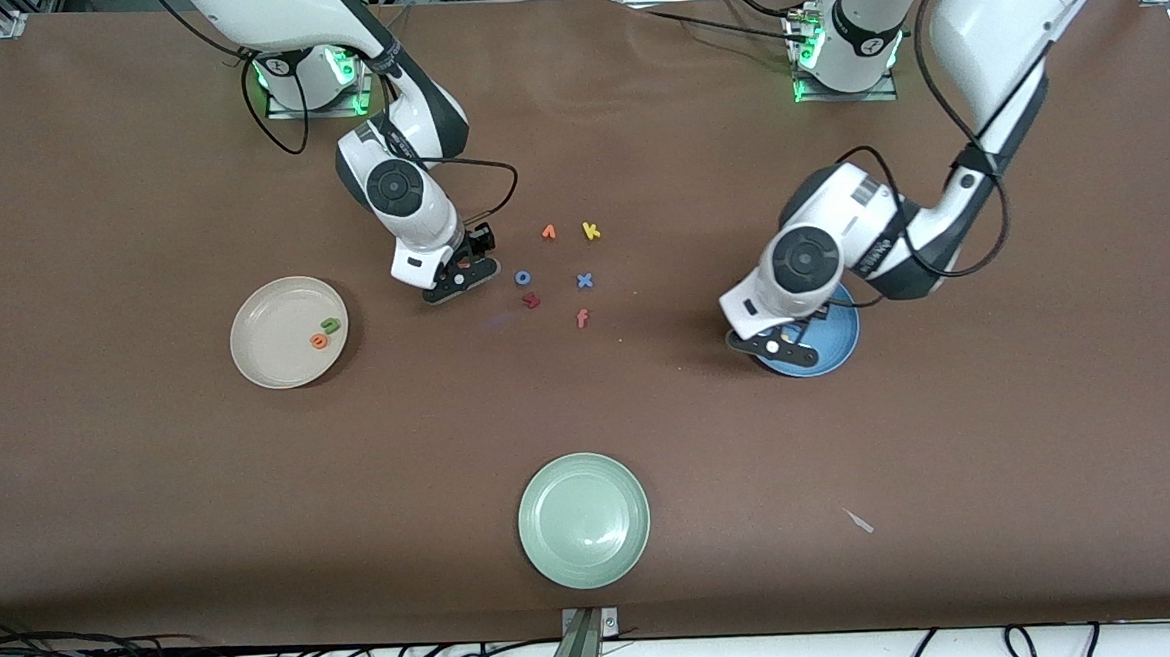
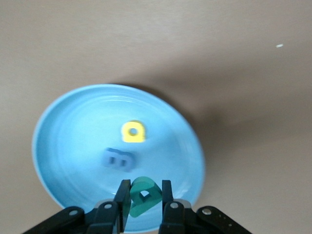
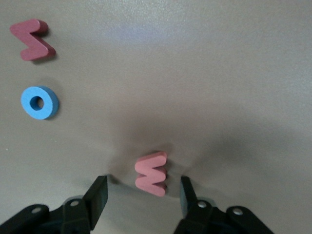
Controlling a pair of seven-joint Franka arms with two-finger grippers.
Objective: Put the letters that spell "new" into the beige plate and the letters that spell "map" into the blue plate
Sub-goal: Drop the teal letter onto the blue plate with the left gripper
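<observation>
The right hand (image 3: 141,192) is standing low over the table (image 1: 153,491), with the pink w (image 3: 152,173) lying flat between its two fingers, which are spread wider than the letter and touching neither side of it. The letter's long axis is running along the gap, so the fingers would be squeezing across its short width. This arm is the nearer one to the beige plate (image 1: 263,330), which is sitting toward its end of the table.

The left hand (image 2: 142,202) is hanging over the blue plate (image 2: 68,126), pinching the teal letter (image 2: 143,195) narrowly between its fingers, not yet let go.

Counting: two letters, an orange one (image 1: 319,340) and a green one (image 1: 331,326), are lying in the beige plate; two, a yellow one (image 2: 132,131) and a blue m (image 2: 118,159), are lying in the blue plate. Six other letters are scattered mid-table, and a green plate (image 1: 584,520) is sitting by the near edge.
</observation>
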